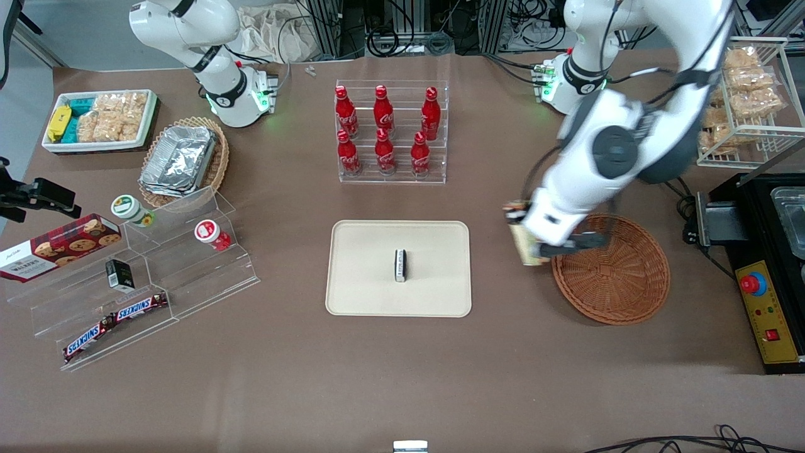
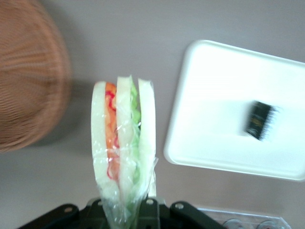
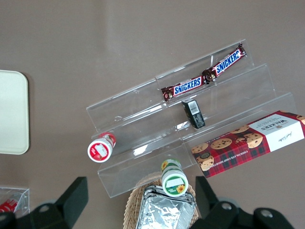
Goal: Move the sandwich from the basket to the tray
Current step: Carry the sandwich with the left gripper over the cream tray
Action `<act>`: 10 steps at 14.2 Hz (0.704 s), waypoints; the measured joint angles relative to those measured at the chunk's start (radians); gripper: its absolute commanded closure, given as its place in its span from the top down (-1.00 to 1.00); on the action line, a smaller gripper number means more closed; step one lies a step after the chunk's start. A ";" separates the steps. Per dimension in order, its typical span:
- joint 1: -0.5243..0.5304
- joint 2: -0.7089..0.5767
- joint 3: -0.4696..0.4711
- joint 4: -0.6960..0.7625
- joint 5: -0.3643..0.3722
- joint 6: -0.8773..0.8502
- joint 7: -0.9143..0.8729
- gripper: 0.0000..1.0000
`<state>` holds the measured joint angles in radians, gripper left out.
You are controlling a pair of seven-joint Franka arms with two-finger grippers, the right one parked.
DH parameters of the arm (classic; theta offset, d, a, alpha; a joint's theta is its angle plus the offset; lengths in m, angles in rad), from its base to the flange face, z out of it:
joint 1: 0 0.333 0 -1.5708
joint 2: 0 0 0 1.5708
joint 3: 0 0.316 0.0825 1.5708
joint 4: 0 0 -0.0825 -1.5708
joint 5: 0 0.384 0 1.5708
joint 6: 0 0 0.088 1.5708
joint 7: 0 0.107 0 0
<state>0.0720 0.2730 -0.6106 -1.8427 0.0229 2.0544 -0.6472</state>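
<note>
My left gripper [image 1: 534,247] is shut on the sandwich [image 1: 524,242] and holds it in the air above the table, between the basket and the tray. In the left wrist view the sandwich [image 2: 123,148] is a wrapped wedge of pale bread with orange, red and green filling, sticking out from the gripper [image 2: 126,215]. The round reddish-brown wicker basket [image 1: 613,270] sits empty beside the gripper and also shows in the left wrist view [image 2: 28,81]. The cream tray [image 1: 365,277] lies mid-table, also in the left wrist view [image 2: 224,86].
A small black packet [image 1: 400,265] stands in the middle of the tray. A clear rack of red cola bottles [image 1: 390,135] stands farther from the front camera than the tray. A black control box [image 1: 764,302] and a wire snack rack [image 1: 751,94] are at the working arm's end.
</note>
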 measured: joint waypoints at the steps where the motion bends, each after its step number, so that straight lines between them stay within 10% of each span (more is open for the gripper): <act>1: -0.038 0.040 -0.010 -0.001 0.033 0.049 -0.001 -1.00; 6: -0.121 0.264 -0.010 0.000 0.225 0.241 -0.004 -1.00; 9: -0.118 0.354 -0.007 0.006 0.294 0.292 -0.002 -0.39; 10: -0.118 0.369 -0.007 0.009 0.300 0.306 -0.002 0.59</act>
<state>-0.0462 0.6416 -0.6175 -1.8337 0.3233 2.3601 -0.6492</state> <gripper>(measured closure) 0.811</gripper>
